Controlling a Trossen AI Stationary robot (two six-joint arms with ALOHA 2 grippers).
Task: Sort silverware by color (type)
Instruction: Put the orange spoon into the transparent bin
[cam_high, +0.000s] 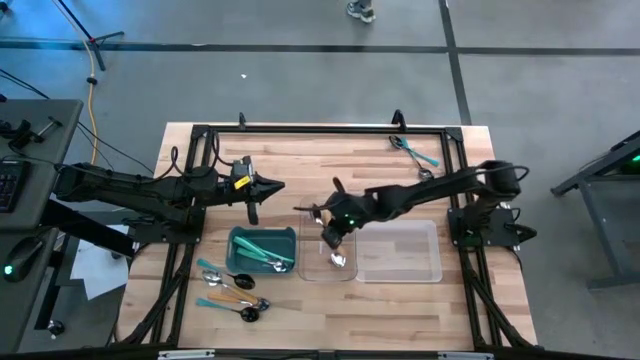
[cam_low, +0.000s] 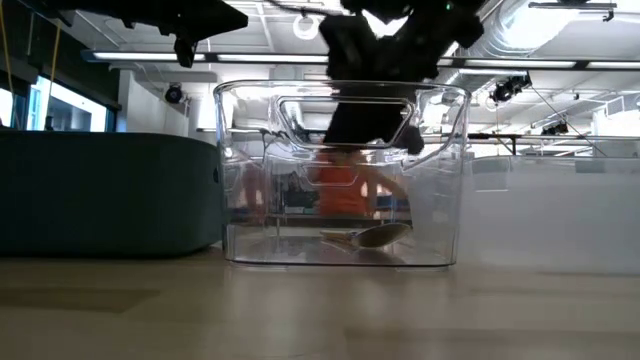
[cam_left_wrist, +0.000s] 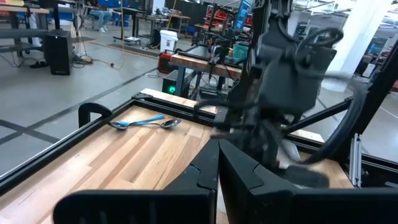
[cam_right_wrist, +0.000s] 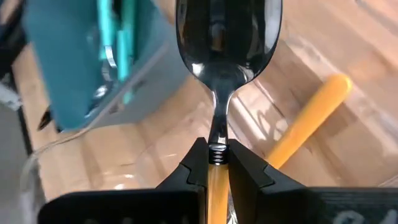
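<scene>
Right gripper (cam_right_wrist: 217, 163) hung over left clear tray (cam_high: 312, 268), jaws clamped on spoon (cam_right_wrist: 225, 37) at neck where orange handle met shiny bowl. Bowl pointed away from wrist. Second orange spoon (cam_high: 338, 259) already lay in that tray. Teal pieces sat in bin (cam_high: 243, 237); more waited near front edge and far corner. Left gripper (cam_high: 253, 212) idle above bin, jaws shut, empty. Spoon looked light, stiff, slick metal; narrow neck seemed good hold.

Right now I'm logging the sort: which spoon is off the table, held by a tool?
The orange-handled spoon pinched at its neck in the right tool, above the clear tray. The others lie in the tray, the teal bin or on the table.
</scene>
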